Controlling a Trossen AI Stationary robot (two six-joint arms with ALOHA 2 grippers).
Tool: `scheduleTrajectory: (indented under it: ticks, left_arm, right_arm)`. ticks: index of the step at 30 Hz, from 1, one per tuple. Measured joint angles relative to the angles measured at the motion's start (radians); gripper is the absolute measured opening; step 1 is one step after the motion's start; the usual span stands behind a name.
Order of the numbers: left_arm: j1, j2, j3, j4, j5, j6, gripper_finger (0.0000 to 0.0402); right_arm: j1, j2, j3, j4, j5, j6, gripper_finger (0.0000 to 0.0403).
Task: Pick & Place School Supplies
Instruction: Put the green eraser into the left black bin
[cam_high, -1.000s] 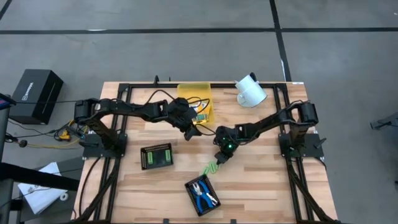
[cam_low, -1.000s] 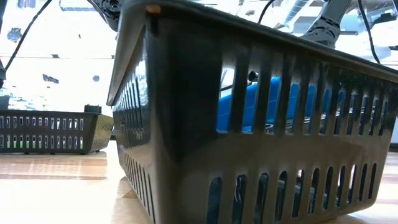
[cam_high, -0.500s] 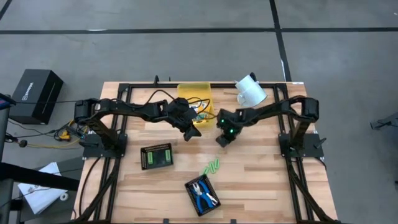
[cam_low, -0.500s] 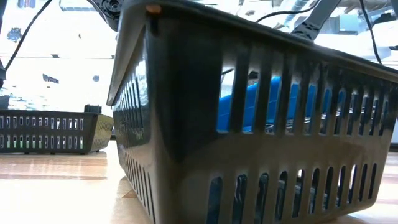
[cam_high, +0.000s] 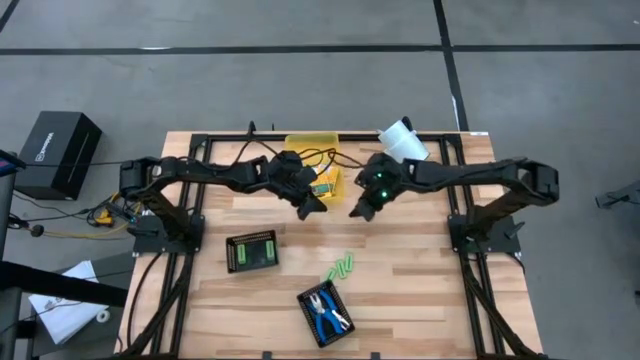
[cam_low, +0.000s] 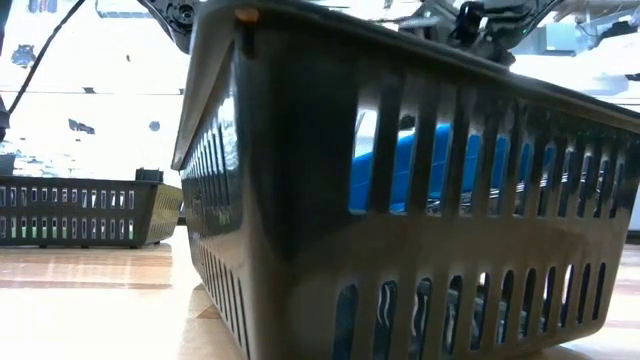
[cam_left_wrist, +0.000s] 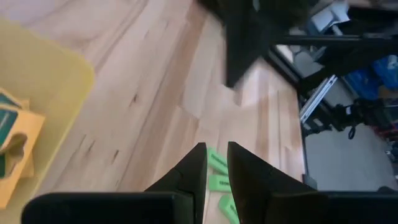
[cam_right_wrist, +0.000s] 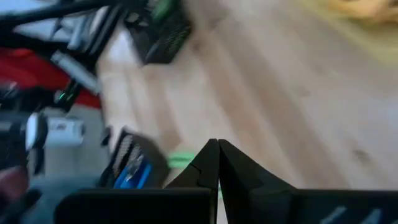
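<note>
Right hand (cam_high: 356, 211) hangs over the table (cam_high: 420, 290) with its fingers pressed together and nothing between them, as its own wrist view shows. Just beside it, toward the far edge, stands the translucent yellow bin (cam_high: 300, 146), where yellow-orange printed boxes (cam_high: 324, 186) lie. Well short of the hand, toward the near edge, a cluster of little light-green sticks (cam_high: 342, 267) lies loose on the bare wood, and just past them a black tray (cam_high: 312, 299) holds the blue-handled scissor-like tools (cam_high: 326, 313). A second black tray (cam_high: 253, 251), off to the left, has some green pieces in it.

Left hand (cam_high: 313, 205) hovers close beside the right one, at the bin's near corner. Its fingers stand a narrow slit apart, and its wrist view shows nothing caught in that slit; the green sticks show beyond its tips, and a yellow-orange box (cam_left_wrist: 13, 146) lies in the bin at its flank.

My reading is that the right hand is empty and between picks, placed to fetch another item from the bin or from the wood. The sticks on the table look like the unsorted leftovers. If a box is next, the hand must open wide, drop inside the bin's wall and close across a box without snagging the cables above. With both hands so near each other, one should give way first.
</note>
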Motion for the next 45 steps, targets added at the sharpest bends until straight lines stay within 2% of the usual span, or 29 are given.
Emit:
scheduleTrajectory:
  ticks: [6, 10, 15, 21, 27, 32, 36, 40, 43, 45]
  left_arm:
    - [0.0, 0.0, 0.0, 0.006, 0.033, 0.035, 0.0058]
    - [0.0, 0.0, 0.0, 0.017, -0.099, -0.008, 0.0058]
    - [-0.005, 0.0, 0.001, 0.041, -0.092, -0.066, 0.0058]
    - [-0.008, 0.0, 0.001, 0.045, -0.087, -0.069, 0.0056]
    - [-0.015, 0.0, 0.001, 0.072, -0.089, -0.103, 0.0026]
    - [-0.06, 0.0, 0.001, 0.072, -0.057, -0.098, 0.0014]
    - [-0.107, 0.0, 0.001, 0.069, -0.069, -0.114, 0.0037]
    - [-0.116, 0.025, 0.001, 0.061, -0.112, -0.238, 0.0089]
    - [-0.125, 0.072, 0.001, 0.065, -0.114, -0.336, 0.0129]
    - [-0.146, 0.104, 0.001, 0.077, -0.096, -0.345, 0.0148]
  right_arm:
    - [-0.005, 0.004, 0.0, 0.075, -0.16, 0.01, 0.0]
    - [-0.002, 0.004, 0.001, 0.161, -0.243, 0.028, 0.0]
    - [-0.004, 0.006, 0.001, 0.259, -0.339, 0.051, 0.0]
    - [-0.003, 0.006, 0.001, 0.556, -0.468, 0.176, 0.0]
    - [-0.022, 0.005, 0.008, 0.922, -0.474, 0.361, 0.0]
    - [-0.063, -0.062, 0.041, 0.981, -0.475, 0.391, 0.0]
    - [-0.102, -0.135, 0.055, 0.981, -0.464, 0.373, 0.0]
    - [-0.144, -0.204, 0.056, 0.954, -0.462, 0.369, 0.0]
    - [-0.172, -0.248, 0.056, 0.926, -0.459, 0.365, 0.0]
    - [-0.186, -0.276, 0.056, 0.888, -0.458, 0.354, 0.0]
